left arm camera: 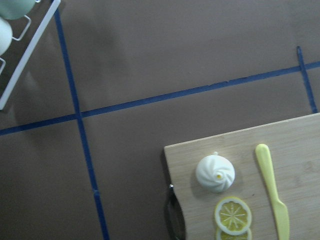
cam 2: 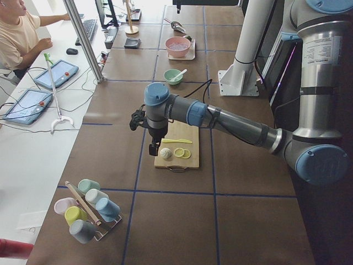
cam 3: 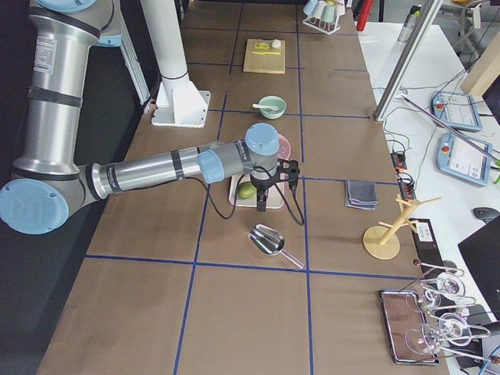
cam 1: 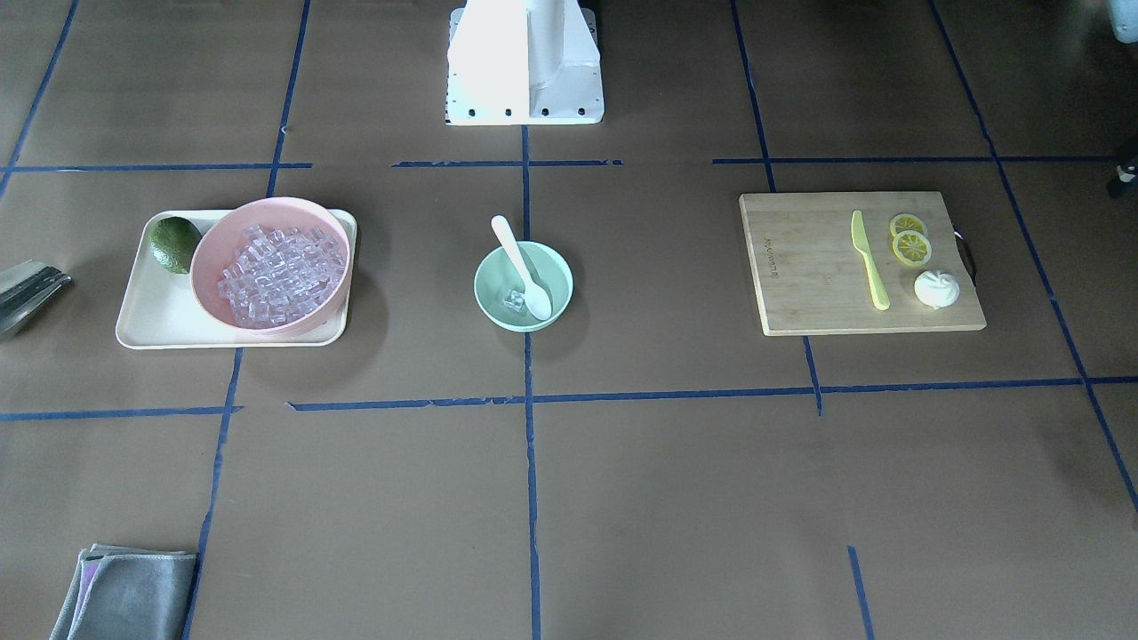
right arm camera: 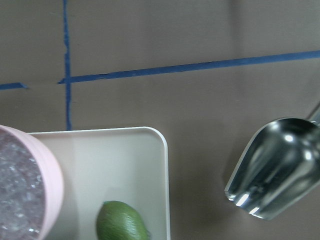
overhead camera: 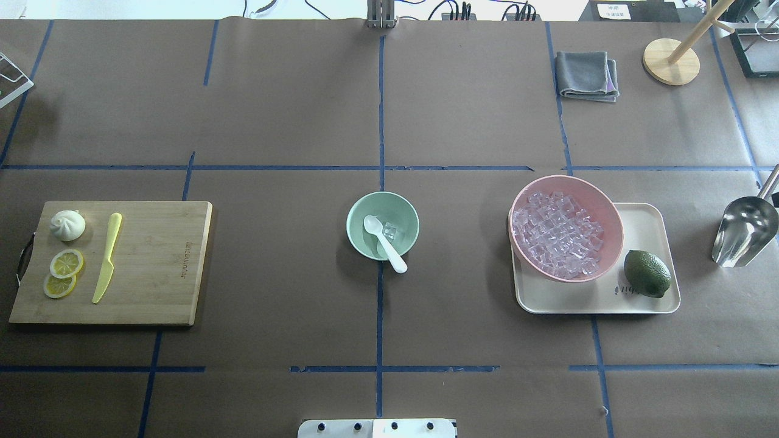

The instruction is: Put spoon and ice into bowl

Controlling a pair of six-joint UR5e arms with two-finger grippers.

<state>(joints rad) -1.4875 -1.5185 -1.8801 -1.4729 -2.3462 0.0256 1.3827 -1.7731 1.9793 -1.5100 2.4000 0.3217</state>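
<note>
The mint-green bowl [cam 1: 496, 271] stands at the table's middle, also in the overhead view [overhead camera: 360, 226]. The white spoon [cam 1: 523, 267] lies in it, scoop inside, handle leaning over the rim toward the robot [overhead camera: 395, 258]. One clear ice cube [cam 1: 513, 300] sits in the bowl beside the scoop [overhead camera: 390, 230]. My left gripper [cam 2: 153, 148] hangs over the cutting board's outer end, far from the bowl. My right gripper [cam 3: 262, 201] hangs over the tray's outer end. Both show only in side views, so I cannot tell if they are open or shut.
A pink bowl [overhead camera: 610, 214] full of ice cubes and a lime [overhead camera: 647, 274] sit on a cream tray [overhead camera: 645, 225]. A metal scoop [overhead camera: 745, 231] lies beyond it. A cutting board [overhead camera: 152, 261] holds a yellow knife [overhead camera: 108, 257], bun [overhead camera: 67, 225] and lemon slices [overhead camera: 66, 263]. A grey cloth [overhead camera: 586, 75] lies far right.
</note>
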